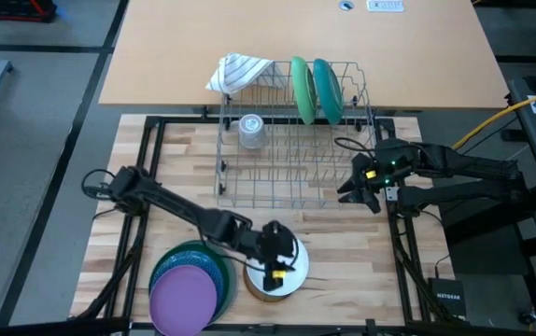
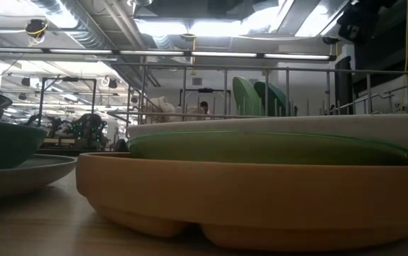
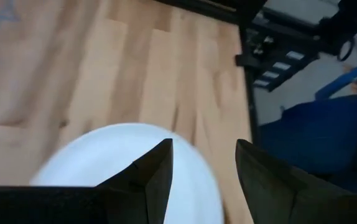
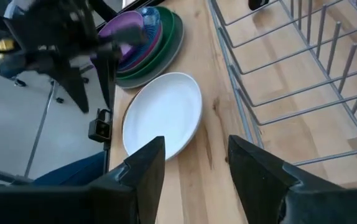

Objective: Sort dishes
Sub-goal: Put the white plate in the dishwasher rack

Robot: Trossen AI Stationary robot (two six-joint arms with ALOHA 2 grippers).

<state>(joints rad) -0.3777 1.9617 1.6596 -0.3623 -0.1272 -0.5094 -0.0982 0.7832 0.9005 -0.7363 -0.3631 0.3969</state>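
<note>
L gripper (image 1: 275, 257) hangs over the white plate (image 1: 291, 264) at the table's near edge, jaws apart, nothing between them; its body hides most of the plate in the high view. In the low view that plate (image 2: 275, 126) tops a small stack: green plate (image 2: 261, 147) under it, tan divided dish (image 2: 254, 192) at the bottom. The fingertips don't touch the plate.

Just left sits a second stack w/ a purple plate (image 1: 183, 297) on top, teal and dark green rims (image 1: 170, 259) showing beneath; lower dishes mostly covered, count unclear, and the stack is cut off at the pic's near edge.

R gripper (image 1: 361, 189) waits by the dish rack's (image 1: 291, 191) right side, jaws apart, empty.

Rack holds two upright plates, green (image 1: 299, 91) and teal (image 1: 326, 91), a clear glass (image 1: 250, 132) and a striped cloth (image 1: 240, 72) draped on its far corner.
</note>
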